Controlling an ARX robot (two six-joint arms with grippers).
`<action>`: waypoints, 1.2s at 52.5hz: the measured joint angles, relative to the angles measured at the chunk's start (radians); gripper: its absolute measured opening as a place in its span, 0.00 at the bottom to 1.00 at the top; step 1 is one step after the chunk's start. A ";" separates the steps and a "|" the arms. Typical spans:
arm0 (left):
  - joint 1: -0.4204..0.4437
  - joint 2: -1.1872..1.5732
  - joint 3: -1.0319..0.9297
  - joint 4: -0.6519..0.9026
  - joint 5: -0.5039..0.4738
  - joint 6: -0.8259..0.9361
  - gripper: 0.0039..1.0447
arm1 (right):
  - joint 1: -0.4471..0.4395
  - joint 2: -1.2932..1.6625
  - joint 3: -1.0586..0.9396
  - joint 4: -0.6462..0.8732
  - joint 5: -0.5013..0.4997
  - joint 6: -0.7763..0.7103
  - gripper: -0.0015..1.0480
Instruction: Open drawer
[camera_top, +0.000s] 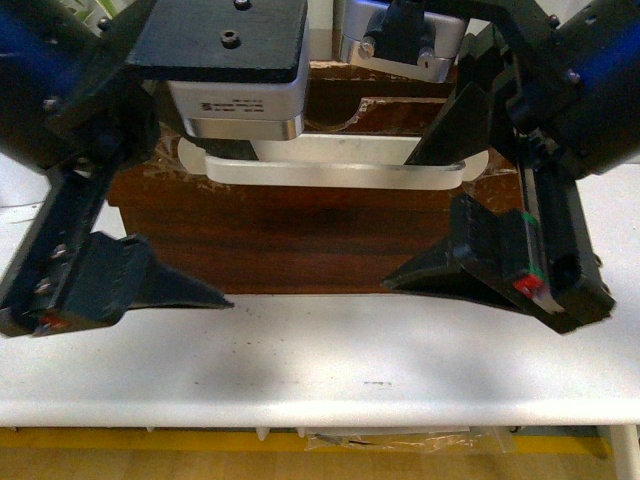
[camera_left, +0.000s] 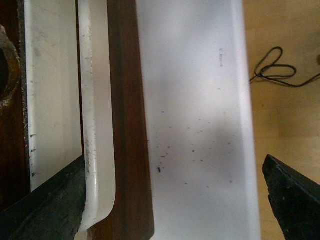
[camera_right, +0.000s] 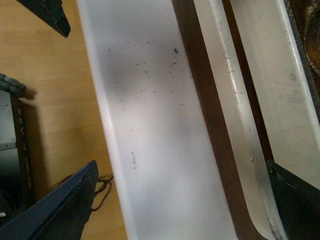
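The drawer (camera_top: 385, 115) is the upper dark brown front of a wooden box, with a half-round notch in its top edge. Its long white handle (camera_top: 330, 170) runs across below the notch. No pale interior shows. My left gripper (camera_top: 200, 215) is open in front of the handle's left end; in the left wrist view (camera_left: 173, 165) one finger (camera_left: 50, 210) lies over the handle (camera_left: 97, 125), the other past the table edge. My right gripper (camera_top: 400, 222) is open at the handle's right end. In the right wrist view (camera_right: 182, 167) one finger (camera_right: 295, 200) is by the handle (camera_right: 235, 125).
The plain handle-less dark wood front (camera_top: 300, 240) sits below the handle. The box stands on a white table (camera_top: 320, 350), whose front edge is close to me. A black cable (camera_left: 275, 70) lies on the wooden floor, and a dark unit (camera_right: 12, 150) stands there too.
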 joint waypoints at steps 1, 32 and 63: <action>-0.002 -0.011 -0.007 -0.011 0.001 0.008 0.94 | 0.001 -0.005 -0.006 0.000 -0.002 -0.002 0.91; 0.013 -0.318 -0.360 0.426 0.127 -0.213 0.94 | -0.013 -0.376 -0.394 0.395 -0.056 0.179 0.91; 0.206 -1.058 -0.913 0.650 -0.221 -1.194 0.94 | -0.356 -1.190 -0.931 0.504 0.165 0.708 0.91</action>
